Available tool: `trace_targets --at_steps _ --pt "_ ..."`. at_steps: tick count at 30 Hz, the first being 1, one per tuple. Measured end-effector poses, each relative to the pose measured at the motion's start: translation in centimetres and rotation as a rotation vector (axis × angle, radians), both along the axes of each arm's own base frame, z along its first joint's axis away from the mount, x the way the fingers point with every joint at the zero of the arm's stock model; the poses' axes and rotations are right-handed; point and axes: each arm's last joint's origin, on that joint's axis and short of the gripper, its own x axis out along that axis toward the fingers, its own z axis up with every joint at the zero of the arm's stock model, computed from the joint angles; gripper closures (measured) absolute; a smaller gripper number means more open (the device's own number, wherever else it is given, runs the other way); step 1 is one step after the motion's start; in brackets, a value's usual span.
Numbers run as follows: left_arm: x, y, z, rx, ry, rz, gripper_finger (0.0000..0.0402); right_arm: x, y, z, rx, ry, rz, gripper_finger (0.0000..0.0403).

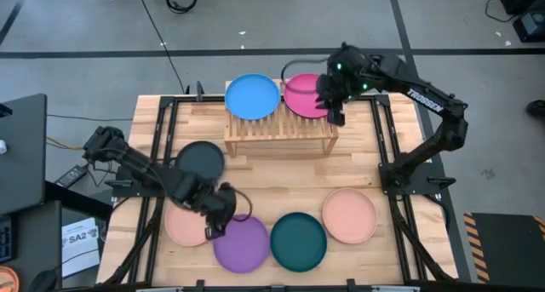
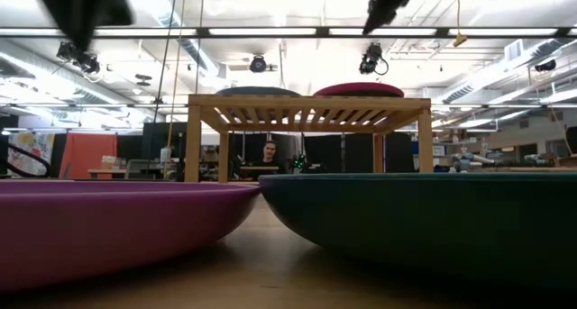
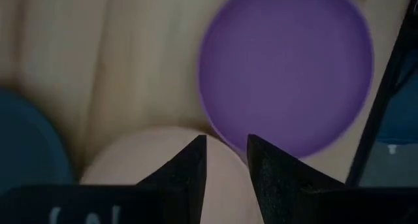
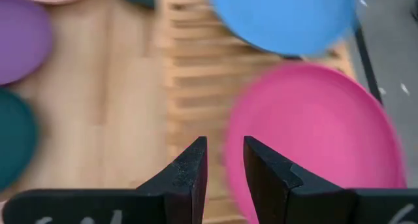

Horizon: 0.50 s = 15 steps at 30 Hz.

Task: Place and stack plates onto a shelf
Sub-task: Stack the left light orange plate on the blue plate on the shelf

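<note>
Hovering in front of the shelf point(image 1: 281, 126) on its left, the left gripper point(image 1: 220, 217) hangs over the seam where a peach plate point(image 1: 185, 225) meets the purple plate point(image 1: 241, 243); the left wrist view shows its fingers point(image 3: 189, 172) a narrow gap apart with nothing between them, above the peach plate's rim. A charcoal plate point(image 1: 201, 160) lies just off the shelf's front left corner, partly under the left arm. Right of the purple plate, in front of the shelf's middle, the dark teal plate point(image 1: 298, 240) lies flat, and a second peach plate point(image 1: 349, 215) sits in front of the shelf's right end. On the shelf's slatted top the blue plate point(image 1: 252, 97) rests at the left and the magenta plate point(image 1: 305, 95) at the right, their rims close together. The right gripper point(image 1: 334, 105) is over the shelf's right end, at the magenta plate's edge; its fingers point(image 4: 186, 178) stand slightly parted, gripping nothing, one fingertip above bare slats and the other above the magenta rim
</note>
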Motion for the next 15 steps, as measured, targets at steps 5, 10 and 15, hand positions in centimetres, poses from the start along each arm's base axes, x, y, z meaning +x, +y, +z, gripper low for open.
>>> trace_targets --at_steps 5,10,15 --pt "-1.6 -2.2 -0.8 -0.034 0.038 0.082 0.0285 1.5 3.7 -0.1 -0.046 0.01 0.111 0.0298" --pt "-2.9 -4.1 -0.9 -0.073 0.047 0.132 0.0285 2.8 6.5 -2.3 -0.076 0.05 0.159 0.0298" --pt "-4.0 -5.8 -0.8 -0.107 0.036 0.175 0.0285 3.3 8.8 -5.6 -0.066 0.105 0.177 0.0298"
